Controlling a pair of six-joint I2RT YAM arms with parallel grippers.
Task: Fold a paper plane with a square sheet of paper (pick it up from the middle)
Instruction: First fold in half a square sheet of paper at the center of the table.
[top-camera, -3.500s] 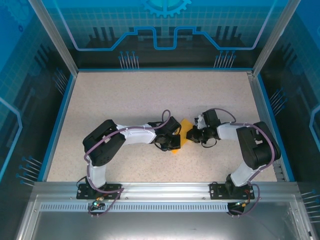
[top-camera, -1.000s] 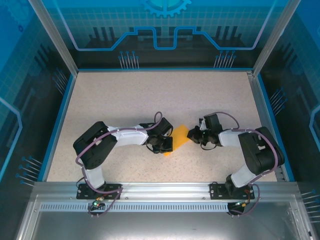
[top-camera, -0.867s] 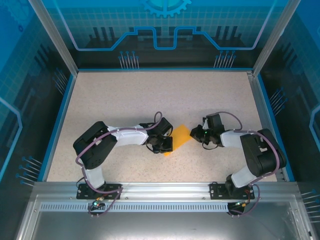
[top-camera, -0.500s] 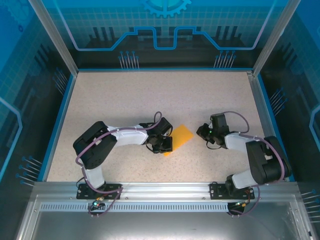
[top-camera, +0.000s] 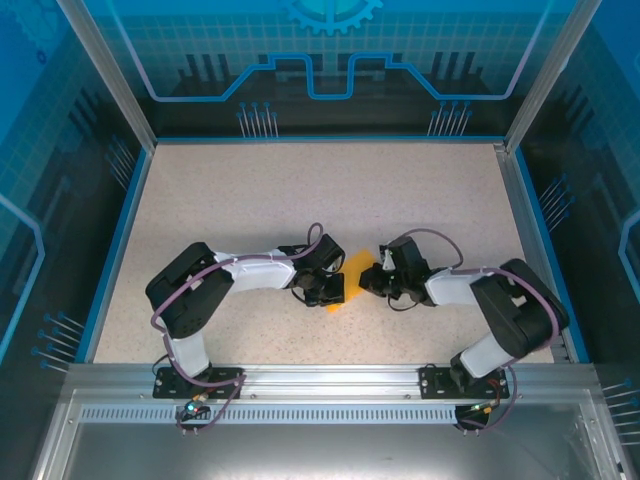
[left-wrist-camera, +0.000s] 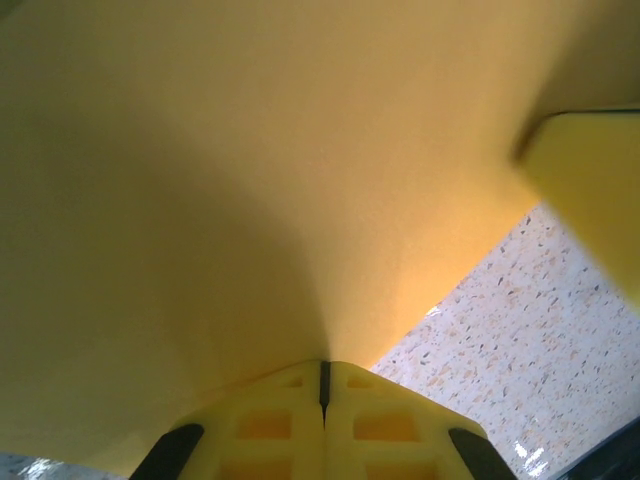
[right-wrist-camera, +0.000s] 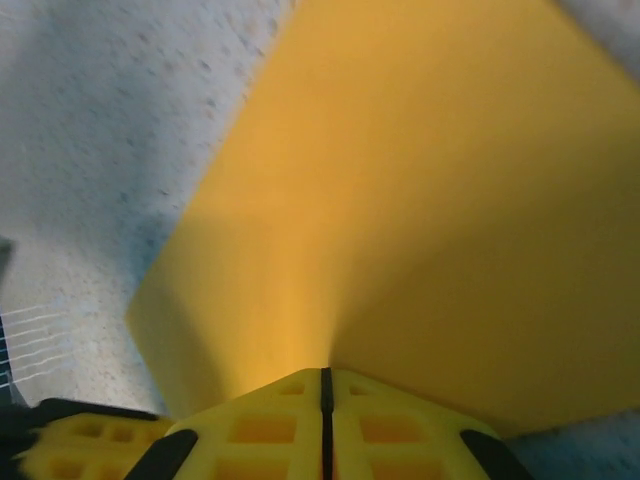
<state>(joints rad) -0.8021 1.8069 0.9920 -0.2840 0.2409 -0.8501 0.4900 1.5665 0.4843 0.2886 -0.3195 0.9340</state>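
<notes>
The left jaws and right jaws are both at the paper sheet (top-camera: 352, 268), and it lies directly between them.

This is looking like a robotics lab test cell. A left arm (top-camera: 250, 271) and a right arm (top-camera: 505, 300) are sitting bolted to a metal rail (top-camera: 330, 378) at the near edge of a speckled table (top-camera: 300, 195). Aluminium posts (top-camera: 108, 75) are holding up blue see-through walls (top-camera: 50, 150) printed with a gear (top-camera: 332, 12) and circuit-like lines, and purple cables (top-camera: 318, 230) are looping along the arms.
</notes>
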